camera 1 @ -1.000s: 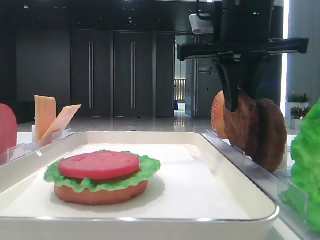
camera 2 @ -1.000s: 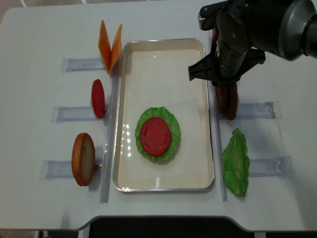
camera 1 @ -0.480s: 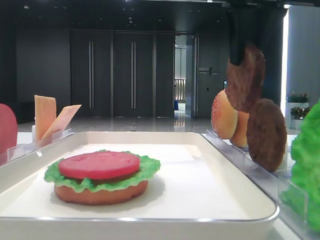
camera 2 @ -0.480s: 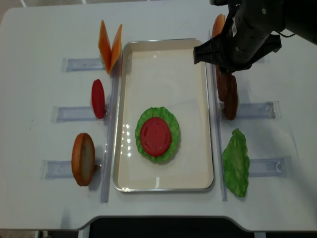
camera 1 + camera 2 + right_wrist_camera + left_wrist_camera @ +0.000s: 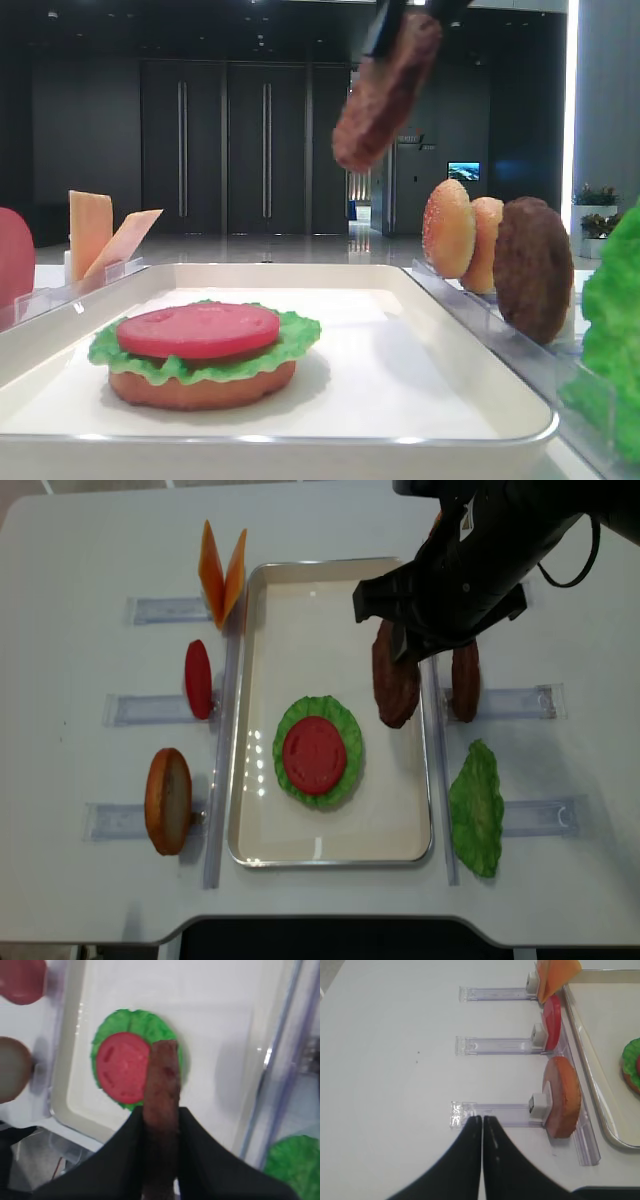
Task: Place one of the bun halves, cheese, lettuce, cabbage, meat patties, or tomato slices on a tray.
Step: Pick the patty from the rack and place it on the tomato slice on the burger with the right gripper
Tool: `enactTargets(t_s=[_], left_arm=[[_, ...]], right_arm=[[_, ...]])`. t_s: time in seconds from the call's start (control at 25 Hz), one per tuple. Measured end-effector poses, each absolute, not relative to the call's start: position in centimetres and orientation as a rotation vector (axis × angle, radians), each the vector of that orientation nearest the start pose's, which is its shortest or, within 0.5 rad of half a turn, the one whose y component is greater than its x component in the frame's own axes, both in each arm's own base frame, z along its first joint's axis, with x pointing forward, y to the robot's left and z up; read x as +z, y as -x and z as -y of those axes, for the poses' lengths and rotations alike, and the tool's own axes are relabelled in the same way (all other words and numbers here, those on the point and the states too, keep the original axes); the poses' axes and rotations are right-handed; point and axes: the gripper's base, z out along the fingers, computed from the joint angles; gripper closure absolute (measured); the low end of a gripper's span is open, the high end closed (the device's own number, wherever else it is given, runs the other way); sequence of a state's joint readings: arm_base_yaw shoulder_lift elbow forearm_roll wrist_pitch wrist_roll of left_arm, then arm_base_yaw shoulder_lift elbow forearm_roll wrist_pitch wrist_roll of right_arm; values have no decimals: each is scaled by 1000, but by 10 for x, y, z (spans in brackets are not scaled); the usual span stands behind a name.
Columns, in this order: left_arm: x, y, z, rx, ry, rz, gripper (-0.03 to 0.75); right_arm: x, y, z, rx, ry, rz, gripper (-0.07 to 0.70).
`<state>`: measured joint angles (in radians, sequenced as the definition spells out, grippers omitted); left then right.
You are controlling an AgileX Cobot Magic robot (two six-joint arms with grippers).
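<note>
Right gripper (image 5: 161, 1125): jaws clamped on a meat patty (image 5: 396, 673), held edge-down.
Stack: tomato slice (image 5: 314, 753) on lettuce (image 5: 346, 718) in the tray (image 5: 330, 585), below and ahead of the jaws.
Left gripper (image 5: 482, 1122): jaws together, idle.
Tip: centre over tomato, tilt flat, lower, then release.

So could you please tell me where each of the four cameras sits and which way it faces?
Exterior high: low at the tray's near end, looking level along it; the held patty and the right gripper's fingertips show.
Realsense: overhead, looking straight down on the table; right arm shows.
Right wrist: on the right gripper, looking down at the tomato on lettuce; fingers clamp the patty.
Left wrist: over the table's left side, facing a bun half; shut left gripper shows.
Shared: both exterior views show the stack and the patty.
</note>
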<state>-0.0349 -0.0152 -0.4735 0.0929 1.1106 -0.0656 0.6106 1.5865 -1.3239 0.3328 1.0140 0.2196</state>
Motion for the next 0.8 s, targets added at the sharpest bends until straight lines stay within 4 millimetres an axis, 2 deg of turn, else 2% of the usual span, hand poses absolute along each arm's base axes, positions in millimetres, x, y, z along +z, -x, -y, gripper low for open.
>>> enactTargets(t_s=[0.2,0.36,0.8], left_arm=[[266,6,-8,52,39,-2102,722],[266,6,-8,52,39,-2102,722],[266,6,-8,52,39,-2102,722]], right_arm=[[309,-247,-227,838,487,-2747,512],[310,-242,-236,874,547,-2712,512],[282,-238,-267,919,621,-2752,512]])
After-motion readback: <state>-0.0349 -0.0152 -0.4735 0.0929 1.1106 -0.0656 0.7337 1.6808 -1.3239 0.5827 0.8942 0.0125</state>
